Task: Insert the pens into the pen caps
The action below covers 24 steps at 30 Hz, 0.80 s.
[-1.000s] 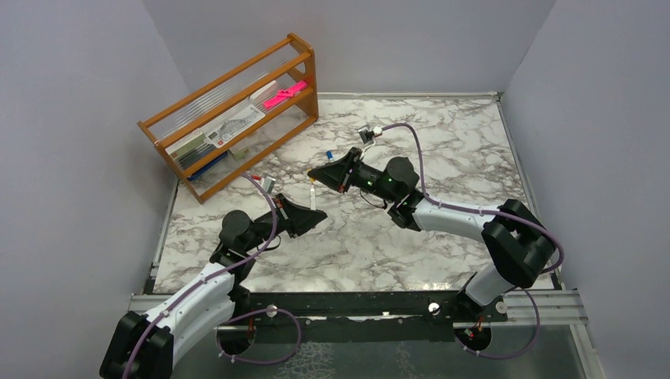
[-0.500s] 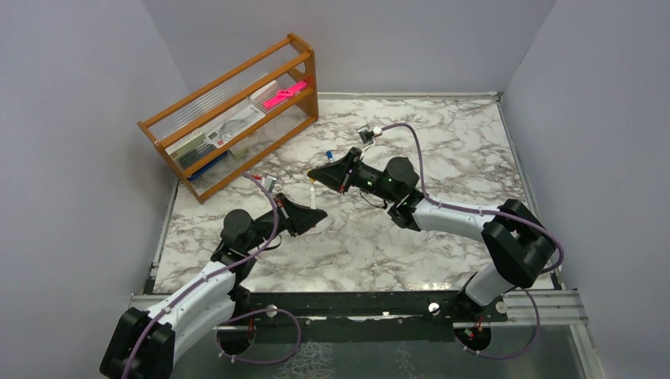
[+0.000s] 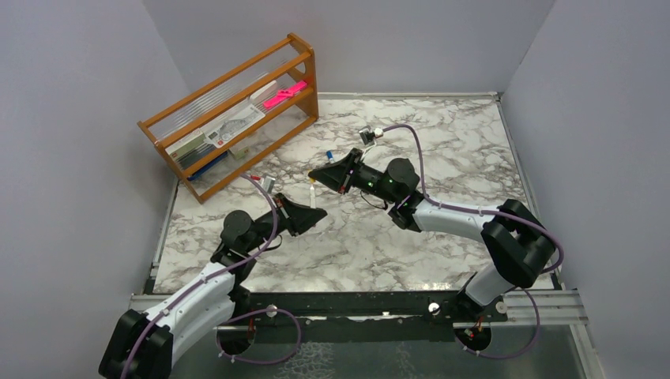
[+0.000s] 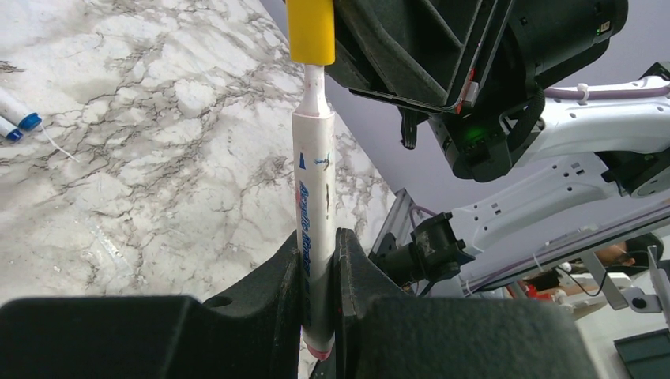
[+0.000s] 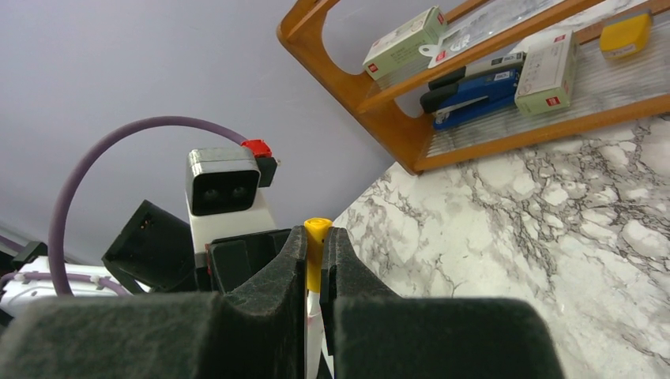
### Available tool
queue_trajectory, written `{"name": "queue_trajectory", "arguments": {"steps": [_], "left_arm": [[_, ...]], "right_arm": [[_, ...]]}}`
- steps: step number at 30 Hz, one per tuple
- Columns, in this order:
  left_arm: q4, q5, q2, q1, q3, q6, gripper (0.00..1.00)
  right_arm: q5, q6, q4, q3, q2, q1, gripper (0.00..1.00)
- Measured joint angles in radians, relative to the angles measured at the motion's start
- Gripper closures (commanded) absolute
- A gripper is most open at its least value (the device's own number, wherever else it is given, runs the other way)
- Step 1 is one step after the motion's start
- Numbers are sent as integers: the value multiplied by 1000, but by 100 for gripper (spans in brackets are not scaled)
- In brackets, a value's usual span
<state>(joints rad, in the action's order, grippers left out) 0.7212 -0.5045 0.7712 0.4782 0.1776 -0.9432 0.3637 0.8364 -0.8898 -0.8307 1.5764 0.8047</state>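
My left gripper (image 4: 320, 260) is shut on a white-barrelled pen (image 4: 314, 174), gripping it near its red rear end. My right gripper (image 5: 318, 241) is shut on a yellow cap (image 5: 316, 260). In the left wrist view the pen's narrow front end sits in the mouth of the yellow cap (image 4: 310, 31), with a short stretch of neck showing. In the top view the pen (image 3: 313, 196) spans the gap between the left gripper (image 3: 314, 213) and the right gripper (image 3: 314, 177), above the marble table. Two blue-ended pens (image 4: 17, 118) lie on the table; a blue end shows in the top view (image 3: 329, 155).
A wooden rack (image 3: 310, 79) stands at the back left, holding boxes, a blue stapler (image 5: 466, 87) and a flat pink object (image 3: 284, 94). Grey walls enclose the marble table (image 3: 442, 150) on three sides.
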Motion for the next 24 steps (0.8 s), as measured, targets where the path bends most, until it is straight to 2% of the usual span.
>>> {"name": "queue_trajectory", "arguments": {"steps": [15, 24], "left_arm": [[-14, 27, 55, 2, 29, 49, 100], [-43, 32, 76, 2, 61, 57, 100]], "right_arm": [[-82, -58, 82, 0, -32, 7, 98], [-115, -66, 75, 0, -31, 10, 99]]}}
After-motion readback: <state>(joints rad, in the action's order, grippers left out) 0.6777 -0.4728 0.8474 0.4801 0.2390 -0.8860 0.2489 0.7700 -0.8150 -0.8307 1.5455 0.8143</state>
